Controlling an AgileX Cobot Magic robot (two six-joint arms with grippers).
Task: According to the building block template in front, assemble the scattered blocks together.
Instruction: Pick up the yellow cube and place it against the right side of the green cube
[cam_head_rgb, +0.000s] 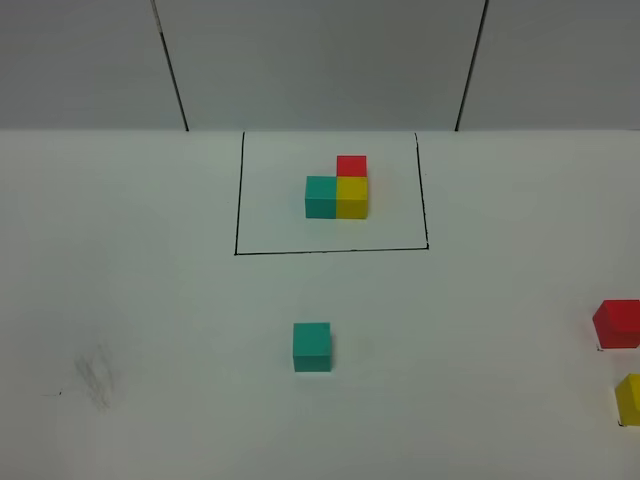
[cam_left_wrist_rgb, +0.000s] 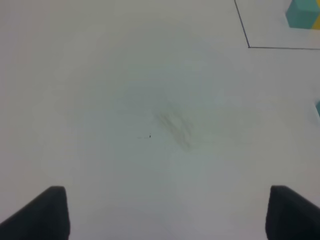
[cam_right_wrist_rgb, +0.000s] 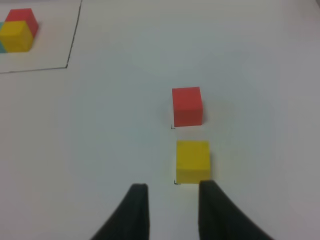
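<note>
A white table (cam_head_rgb: 150, 300) is seen from above. Toward the back, a thin black outline (cam_head_rgb: 330, 250) frames the template (cam_head_rgb: 337, 192): a teal and a yellow cube side by side, a red cube behind the yellow, all 3 touching. Nearer the front, a loose teal cube (cam_head_rgb: 311, 346) sits alone near the middle. It is well apart from a loose red cube (cam_head_rgb: 618, 324) and a loose yellow cube (cam_head_rgb: 630, 398) at the right edge, which are near each other but not touching. The left gripper (cam_left_wrist_rgb: 162, 215) has its 2 fingers wide apart over a faint smudge (cam_left_wrist_rgb: 175, 127), holding nothing. The right gripper (cam_right_wrist_rgb: 172, 210) has a narrower gap, also empty, with the yellow cube just beyond its tips.
</note>
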